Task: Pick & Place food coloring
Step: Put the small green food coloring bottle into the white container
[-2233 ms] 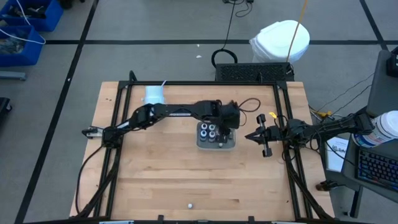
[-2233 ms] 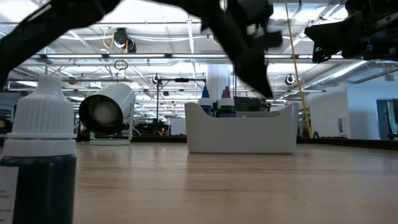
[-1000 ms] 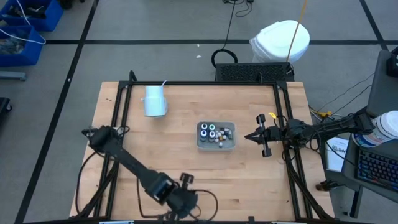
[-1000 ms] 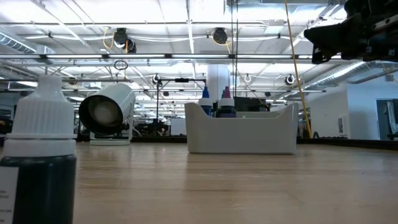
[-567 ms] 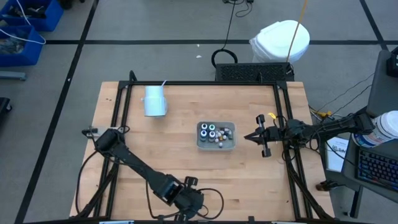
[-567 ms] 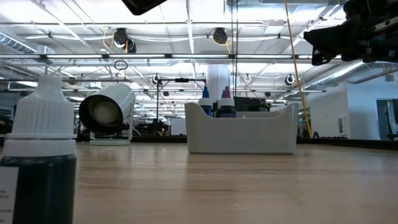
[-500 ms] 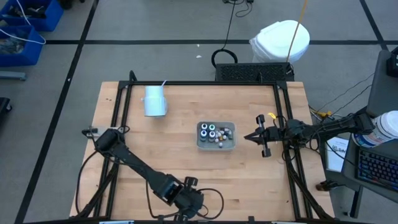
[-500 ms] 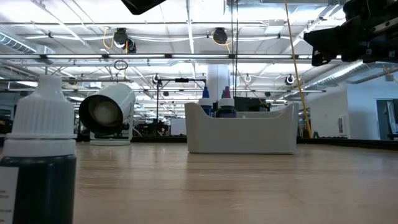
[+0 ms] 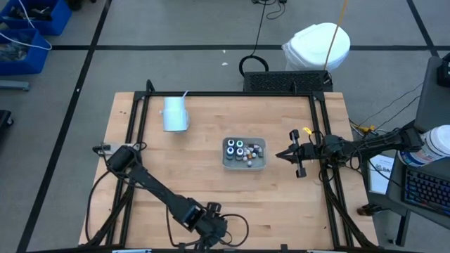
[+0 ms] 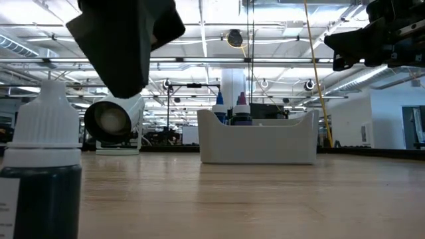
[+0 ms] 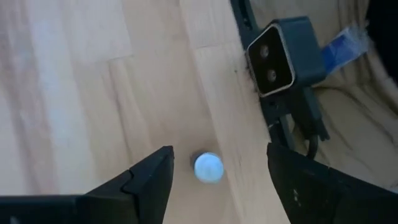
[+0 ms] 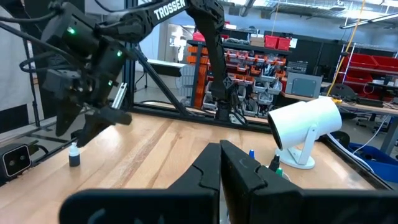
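One food coloring bottle [image 10: 40, 166], dark-bodied with a white ribbed cap [image 11: 209, 167], stands on its base near the table's front edge. My left gripper [image 11: 217, 157] hangs open just above it, pointing steeply down. One finger is on either side of the cap and neither touches it. In the high view the gripper [image 9: 213, 226] hides the bottle. Several more food coloring bottles [image 9: 239, 148] stand in the grey tray [image 9: 226, 163] mid-table. My right gripper [image 9: 280, 154] waits shut at the right side, held level above the table.
A white lamp stands upright at the far left. A small dark camera [image 11: 283, 56] sits at the table's front edge, close to the bottle. Black frame rails [image 9: 133, 126] run along the table's sides. Bare wood lies between the tray and the front edge.
My left gripper has come down toward the lone bottle at the front edge. In the low view it was out of sight a second ago and now fills the upper left above the bottle. The bottle has stayed in place.
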{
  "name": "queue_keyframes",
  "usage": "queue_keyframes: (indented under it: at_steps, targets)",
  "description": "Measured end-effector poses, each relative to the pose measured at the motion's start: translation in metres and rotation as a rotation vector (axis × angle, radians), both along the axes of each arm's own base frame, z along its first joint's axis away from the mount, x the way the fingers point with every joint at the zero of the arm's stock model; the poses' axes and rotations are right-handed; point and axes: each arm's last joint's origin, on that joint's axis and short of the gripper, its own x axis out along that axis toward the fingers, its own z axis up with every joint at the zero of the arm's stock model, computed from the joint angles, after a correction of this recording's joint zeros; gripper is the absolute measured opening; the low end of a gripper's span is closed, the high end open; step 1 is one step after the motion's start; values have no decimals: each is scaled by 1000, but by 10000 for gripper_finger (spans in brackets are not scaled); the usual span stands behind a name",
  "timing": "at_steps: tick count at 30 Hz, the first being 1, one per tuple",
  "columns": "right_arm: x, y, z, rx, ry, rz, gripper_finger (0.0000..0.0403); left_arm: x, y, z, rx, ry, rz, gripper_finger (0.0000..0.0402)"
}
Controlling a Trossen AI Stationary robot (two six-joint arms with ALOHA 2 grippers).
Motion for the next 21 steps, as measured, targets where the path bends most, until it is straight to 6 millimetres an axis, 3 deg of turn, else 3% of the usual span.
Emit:
queue_keyframes:
  at_steps: [4, 14, 21]
  targets:
    - [0, 0, 0, 0, 0, 0, 0, -2, 0, -12, -31, -17, -1, 254]
    - [0, 0, 0, -1, 0, 0, 0, -3, -2, -14, -23, -43, -1, 239]
    - [0, 0, 0, -1, 1, 0, 0, -2, -6, -34, 7, -8, -23, 239]
